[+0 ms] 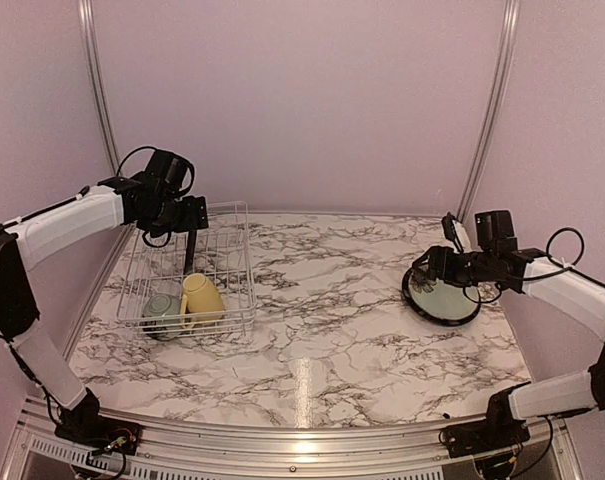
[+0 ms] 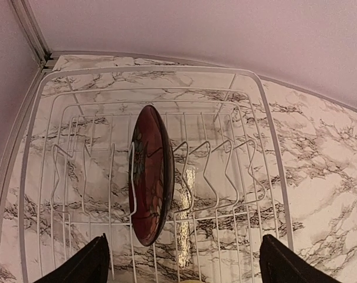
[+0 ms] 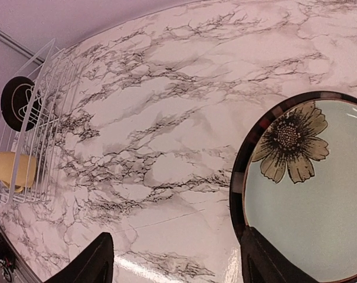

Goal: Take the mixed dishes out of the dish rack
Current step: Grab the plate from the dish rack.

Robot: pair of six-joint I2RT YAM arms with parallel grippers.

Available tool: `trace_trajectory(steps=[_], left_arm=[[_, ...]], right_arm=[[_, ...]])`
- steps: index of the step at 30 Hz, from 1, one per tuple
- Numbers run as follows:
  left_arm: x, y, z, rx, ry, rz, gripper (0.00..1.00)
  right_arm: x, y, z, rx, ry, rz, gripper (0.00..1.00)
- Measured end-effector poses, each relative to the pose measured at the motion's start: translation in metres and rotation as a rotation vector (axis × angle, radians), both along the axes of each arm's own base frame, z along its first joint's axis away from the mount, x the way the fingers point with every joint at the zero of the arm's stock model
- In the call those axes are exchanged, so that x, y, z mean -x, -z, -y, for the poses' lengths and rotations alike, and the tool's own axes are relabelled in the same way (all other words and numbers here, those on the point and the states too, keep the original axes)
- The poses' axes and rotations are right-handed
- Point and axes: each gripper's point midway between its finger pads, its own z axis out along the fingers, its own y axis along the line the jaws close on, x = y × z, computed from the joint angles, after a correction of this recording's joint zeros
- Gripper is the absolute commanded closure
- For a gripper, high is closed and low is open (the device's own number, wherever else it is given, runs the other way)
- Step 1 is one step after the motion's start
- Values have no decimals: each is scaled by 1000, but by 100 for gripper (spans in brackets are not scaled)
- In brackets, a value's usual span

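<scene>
Looking at a grey-veined marble table top (image 1: 322,330) boxed in by plain lilac walls (image 1: 302,100), with aluminium rails (image 1: 494,110) running up the back corners.

Got the white wire dish rack (image 1: 187,275) at the far left of the table.

Right side, well apart from the rack: found a pale plate (image 1: 442,298) with a dark rim and a daisy-like flower print, lying flat on the marble. Can't tell whether another plate sits under it.

Inside the rack: seeing the red patterned plate (image 2: 150,177) standing on edge in a middle slot. Nearer end holds the pale yellow mug (image 1: 202,297), with the small pale-green bowl (image 1: 162,312) right beside it on the left.

Left gripper (image 2: 184,265) above the rack, just short of the red plate. Fingers spread wide either side of the plate's line, touching nothing, gripping nothing.

Right gripper (image 3: 175,265) well above the left rim of the pale plate, fingers parted, nothing clamped. One finger (image 3: 264,265) overlapping that rim in the wrist view; no contact.
</scene>
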Motion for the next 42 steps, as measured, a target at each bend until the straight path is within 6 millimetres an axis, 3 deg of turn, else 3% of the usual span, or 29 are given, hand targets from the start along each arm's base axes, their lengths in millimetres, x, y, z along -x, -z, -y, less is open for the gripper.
trace_trajectory(steps=[4,10,16,24,36,40,42], left_arm=[[-23,13,6,-65,4,-36,14],[-45,38,4,-156,-3,-88,22],[-50,66,-15,-185,-34,-160,33],[-52,89,-15,-191,-19,-210,50],[-53,90,-16,-243,14,-210,72],[-53,90,-16,-262,33,-210,77],[-53,90,-17,-273,37,-209,82]], right_arm=[[5,2,-20,-4,-58,-4,30],[6,4,-26,-9,-72,-9,30],[7,2,-25,-10,-71,2,30],[7,1,-26,-13,-74,2,30],[7,0,-26,-18,-68,0,18],[5,-1,-19,-3,-36,6,3],[4,-6,-13,4,-9,20,2]])
